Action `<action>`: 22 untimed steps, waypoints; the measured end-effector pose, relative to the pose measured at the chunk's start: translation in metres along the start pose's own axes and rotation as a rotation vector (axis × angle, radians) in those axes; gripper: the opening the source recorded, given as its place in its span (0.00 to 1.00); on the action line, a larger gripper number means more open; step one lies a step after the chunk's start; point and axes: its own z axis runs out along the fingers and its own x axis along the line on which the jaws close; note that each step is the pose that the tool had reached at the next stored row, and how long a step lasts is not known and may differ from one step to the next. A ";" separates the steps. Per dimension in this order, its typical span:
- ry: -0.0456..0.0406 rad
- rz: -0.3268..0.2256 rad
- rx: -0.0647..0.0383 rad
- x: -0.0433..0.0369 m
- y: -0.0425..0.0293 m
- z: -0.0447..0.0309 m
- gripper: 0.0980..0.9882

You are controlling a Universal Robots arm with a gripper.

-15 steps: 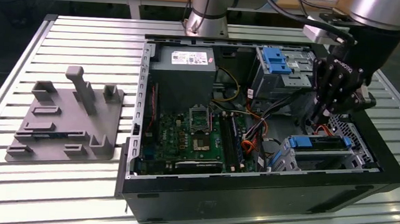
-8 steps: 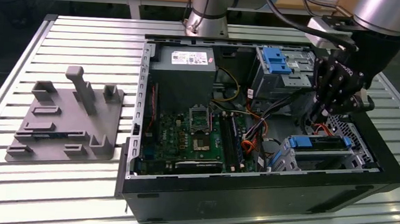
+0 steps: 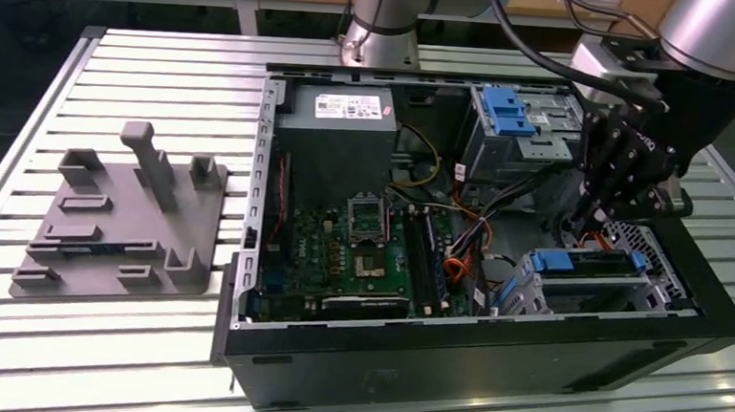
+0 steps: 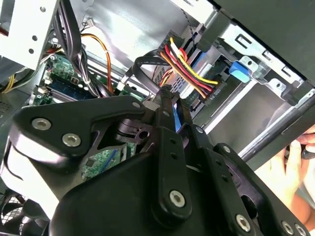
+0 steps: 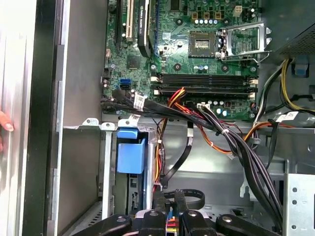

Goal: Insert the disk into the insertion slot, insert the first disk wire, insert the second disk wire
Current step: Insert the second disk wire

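Note:
The disk sits inside the insertion slot [image 3: 656, 250], a small perforated grey bay at the exterior view's right of the open computer case. The disk's blue carrier handle [image 3: 581, 262] [image 4: 241, 71] [image 5: 130, 150] faces into the case. My black gripper [image 3: 593, 220] [image 4: 165, 92] [image 5: 173, 209] hangs just behind the bay, shut on the end of a flat black disk wire [image 4: 147, 61] [image 5: 183, 194] that loops up from the fingertips. A red, yellow and black wire bundle [image 4: 189, 71] runs to a connector at the disk's rear edge; whether it is seated I cannot tell.
The case also holds the motherboard [image 3: 352, 253], the power supply [image 3: 342, 109] and a larger metal cage with a blue latch [image 3: 507, 109]. Loose cables [image 5: 231, 142] cross beside the bay. A grey fixture plate [image 3: 124, 220] lies on the slatted table. A person's hand [image 4: 295, 162] rests outside the case wall.

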 end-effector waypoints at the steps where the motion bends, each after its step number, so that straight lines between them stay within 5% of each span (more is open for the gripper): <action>1: -0.0051 0.000 0.000 0.0018 0.0000 0.0001 0.11; 11: -0.0492 -0.001 0.001 0.0211 0.0003 0.0014 0.11; 22: -0.0544 0.010 0.000 0.0232 -0.0009 0.0016 0.11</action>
